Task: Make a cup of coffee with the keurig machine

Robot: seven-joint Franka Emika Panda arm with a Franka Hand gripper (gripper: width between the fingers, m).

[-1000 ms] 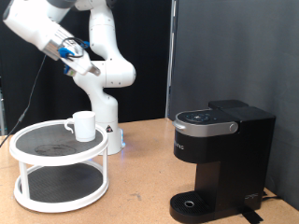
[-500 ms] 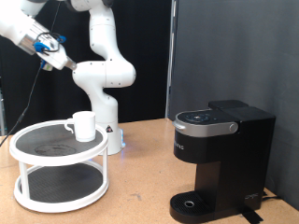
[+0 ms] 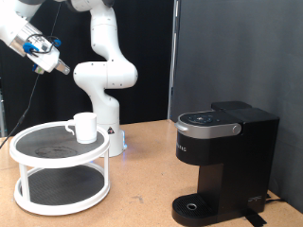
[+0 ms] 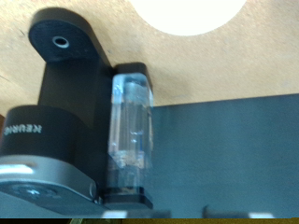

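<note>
The white cup (image 3: 84, 127) stands upright on the top tier of a round white two-tier stand (image 3: 59, 155) at the exterior view's left. The black keurig machine (image 3: 222, 161) stands at the right with its lid shut and nothing on its round drip base (image 3: 197, 207). My gripper (image 3: 47, 61) is high in the air at the upper left, well above the cup and far from the machine. Nothing shows between its fingers. The wrist view shows the keurig machine (image 4: 65, 93) from above with its clear water tank (image 4: 129, 131); the fingertips just show at its bottom edge.
The white robot base (image 3: 109, 137) stands just behind the stand. A black curtain (image 3: 237, 57) hangs behind the wooden table (image 3: 142, 194). A white round shape (image 4: 187, 11) shows at the edge of the wrist view.
The arm has swung the gripper towards the exterior view's left, away from the machine. The cup, stand and machine have not moved.
</note>
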